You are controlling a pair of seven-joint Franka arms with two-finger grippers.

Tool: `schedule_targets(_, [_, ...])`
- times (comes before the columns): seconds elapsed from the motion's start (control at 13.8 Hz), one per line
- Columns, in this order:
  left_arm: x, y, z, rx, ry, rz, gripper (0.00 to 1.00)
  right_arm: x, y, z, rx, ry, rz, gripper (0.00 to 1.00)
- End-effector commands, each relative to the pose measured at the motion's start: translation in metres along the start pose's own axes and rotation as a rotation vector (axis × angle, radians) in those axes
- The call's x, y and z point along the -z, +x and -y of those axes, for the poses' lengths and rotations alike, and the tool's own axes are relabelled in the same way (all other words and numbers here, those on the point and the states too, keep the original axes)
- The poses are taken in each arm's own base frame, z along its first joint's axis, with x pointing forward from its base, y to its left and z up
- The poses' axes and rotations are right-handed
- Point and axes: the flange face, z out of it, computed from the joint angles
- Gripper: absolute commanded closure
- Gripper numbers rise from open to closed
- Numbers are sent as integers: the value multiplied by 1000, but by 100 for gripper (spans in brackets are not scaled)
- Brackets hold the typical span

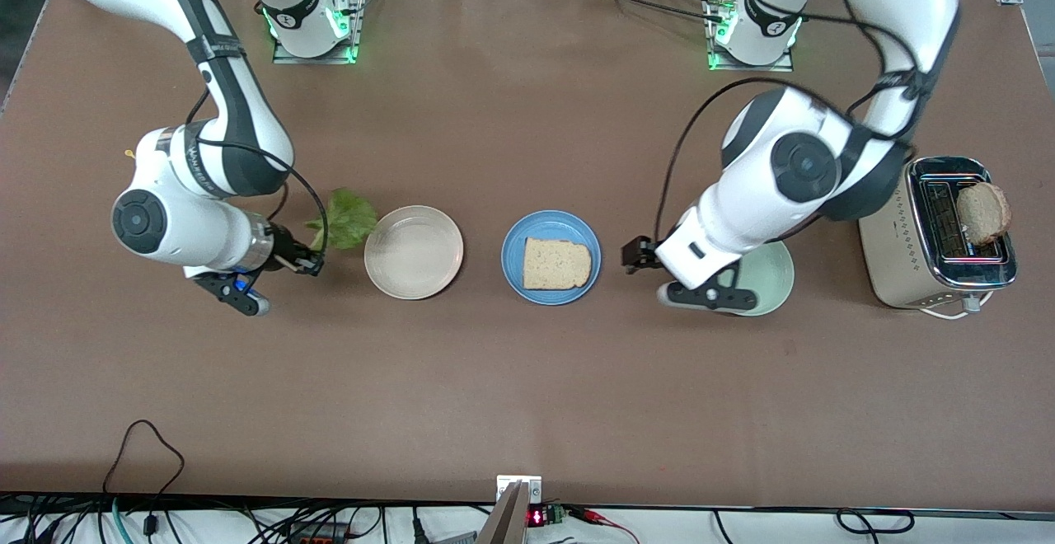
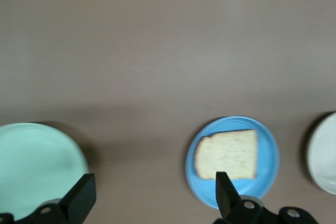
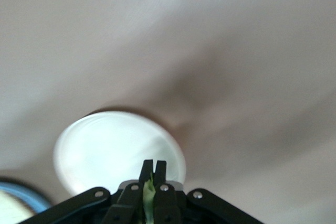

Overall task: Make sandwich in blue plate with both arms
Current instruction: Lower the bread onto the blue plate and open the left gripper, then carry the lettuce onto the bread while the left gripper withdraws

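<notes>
Matt brown tabletop [image 1: 527, 396]. On it, a smooth, glossy blue plate [image 2: 268, 174] carries porous, rough-crumbed bread [image 2: 228, 154]. The toaster [image 1: 931, 239] looks like polished metal. The arms' [image 1: 742, 214] white shells shine like glossy plastic.

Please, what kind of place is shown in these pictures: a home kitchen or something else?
Most likely a robot laboratory set up as a mock kitchen. Two white arms are bolted to a brown table, loose cables run along its edge, and the only kitchen things are a toaster, plates, bread and a lettuce leaf.
</notes>
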Motion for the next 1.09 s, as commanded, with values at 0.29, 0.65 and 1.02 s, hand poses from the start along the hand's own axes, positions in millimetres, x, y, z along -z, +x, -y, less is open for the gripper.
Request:
schedule_targets(0.29, [75,15,149,-49,184,-34,0,-22,-48,68,-393,194,129,100])
schedule_targets(0.65, [169,-14,247,102,278,-63,0,-73,-78,123,-595,344,190,100])
schedule_targets(1.02, [213,-57,252,89,157,-17,0,-141,-111,154,-645,400,210,100])
